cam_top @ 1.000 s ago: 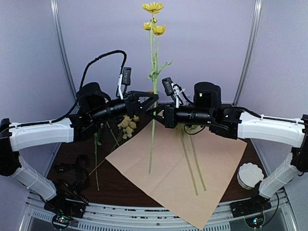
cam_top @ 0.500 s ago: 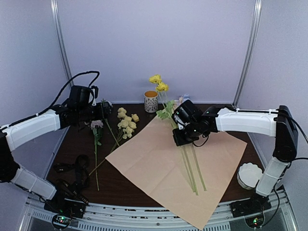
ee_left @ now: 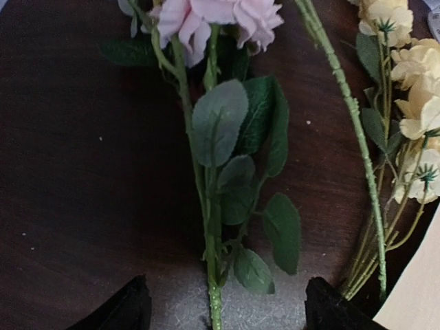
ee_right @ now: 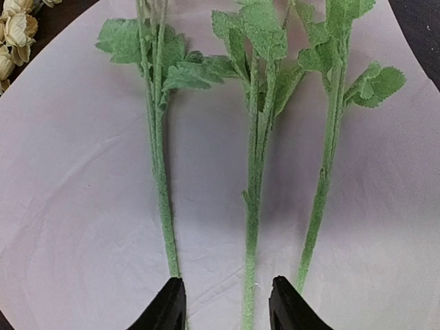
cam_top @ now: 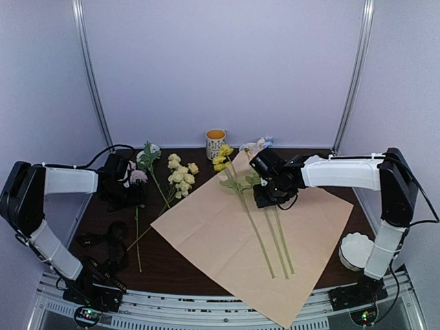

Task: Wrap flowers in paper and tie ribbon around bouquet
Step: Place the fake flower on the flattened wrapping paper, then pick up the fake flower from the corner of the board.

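We are hovering our left gripper (ee_left: 227,308), fingers wide apart, over the stem of a pink flower (ee_left: 206,199) lying on the table (ee_left: 69,172) left of the paper (cam_top: 206,237). Our right gripper (ee_right: 227,302), fingers apart, is straddling the middle of three flowers (ee_right: 256,172) lying side by side on the paper.

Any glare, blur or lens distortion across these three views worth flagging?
Top external: wide-angle lens bows the frame poles; light is even and shadows are soft. Left wrist: there is a pale glare patch on the dark table by the left gripper, and the pink bloom at the top edge is slightly soft. Right wrist: the paper looks washed pale, and the stems are sharp with faint shadows.
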Action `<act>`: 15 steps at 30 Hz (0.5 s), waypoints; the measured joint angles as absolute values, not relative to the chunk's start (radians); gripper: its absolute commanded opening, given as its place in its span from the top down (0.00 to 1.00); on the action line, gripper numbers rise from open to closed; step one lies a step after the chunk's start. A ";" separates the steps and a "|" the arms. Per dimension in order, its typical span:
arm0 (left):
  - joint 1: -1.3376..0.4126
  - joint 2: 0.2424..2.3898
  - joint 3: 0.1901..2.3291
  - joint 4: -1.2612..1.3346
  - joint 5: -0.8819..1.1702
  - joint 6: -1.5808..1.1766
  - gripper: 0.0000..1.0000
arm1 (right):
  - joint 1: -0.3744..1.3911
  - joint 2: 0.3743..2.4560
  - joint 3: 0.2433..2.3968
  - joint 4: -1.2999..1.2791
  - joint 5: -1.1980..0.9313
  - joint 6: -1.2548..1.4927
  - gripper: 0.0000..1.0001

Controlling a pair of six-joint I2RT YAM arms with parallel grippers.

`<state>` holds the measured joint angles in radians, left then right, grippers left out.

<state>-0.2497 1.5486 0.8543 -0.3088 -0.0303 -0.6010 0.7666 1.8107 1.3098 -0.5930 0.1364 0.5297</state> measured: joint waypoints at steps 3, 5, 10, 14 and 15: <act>-0.244 1.625 0.853 -0.279 0.003 -0.609 0.33 | 0.768 1.795 1.308 -0.591 0.148 0.529 0.57; -0.244 1.668 0.855 -0.259 0.013 -0.611 0.45 | 0.769 1.773 1.299 -0.590 0.152 0.527 0.57; -0.245 1.704 0.862 -0.190 0.044 -0.619 0.88 | 0.775 1.679 1.255 -0.574 0.154 0.523 0.56; -0.245 1.713 0.862 -0.179 0.046 -0.627 1.00 | 0.775 1.626 1.235 -0.561 0.154 0.521 0.55; -0.245 1.712 0.862 -0.179 0.044 -0.627 1.00 | 0.775 1.622 1.234 -0.559 0.154 0.519 0.54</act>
